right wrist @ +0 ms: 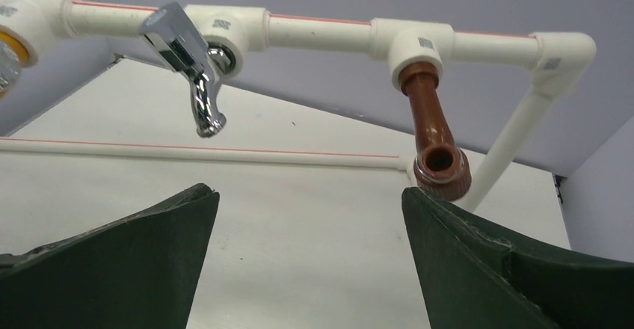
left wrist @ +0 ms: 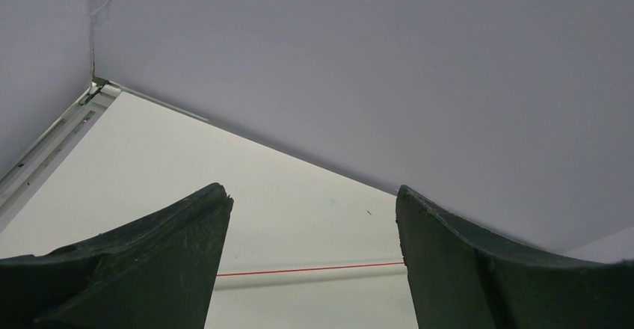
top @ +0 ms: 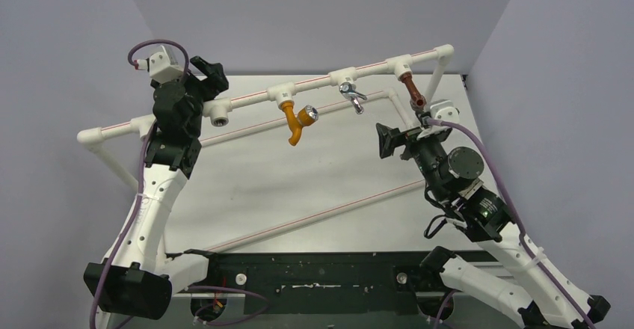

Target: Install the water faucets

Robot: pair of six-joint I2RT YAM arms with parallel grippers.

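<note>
All three taps sit on the far rail of the white pipe frame (top: 318,83). From nine o'clock to three o'clock along it come the orange faucet (top: 297,122), the silver faucet (top: 351,96) and the brown faucet (top: 411,92).

The right claw (top: 389,140) gapes wide and holds nothing. In its wrist view the brown faucet (right wrist: 434,131) lies at about one o'clock from the right claw (right wrist: 308,193), its round mouth just off the tip of the right finger (right wrist: 478,262). Its long axis runs from the tee down toward the lens, tilted slightly to five o'clock. The silver faucet (right wrist: 191,67) hangs well off at eleven o'clock. The right arm is clearly the nearer to the brown one.

The left claw (top: 209,73) is likewise spread and empty. Just at its five o'clock in the overhead view is a tee socket (top: 219,114) that looks unfilled, though it is small there.

Small grey square marks sit on the tees (right wrist: 426,42), but they are too fine to read, and no brand shows.
</note>
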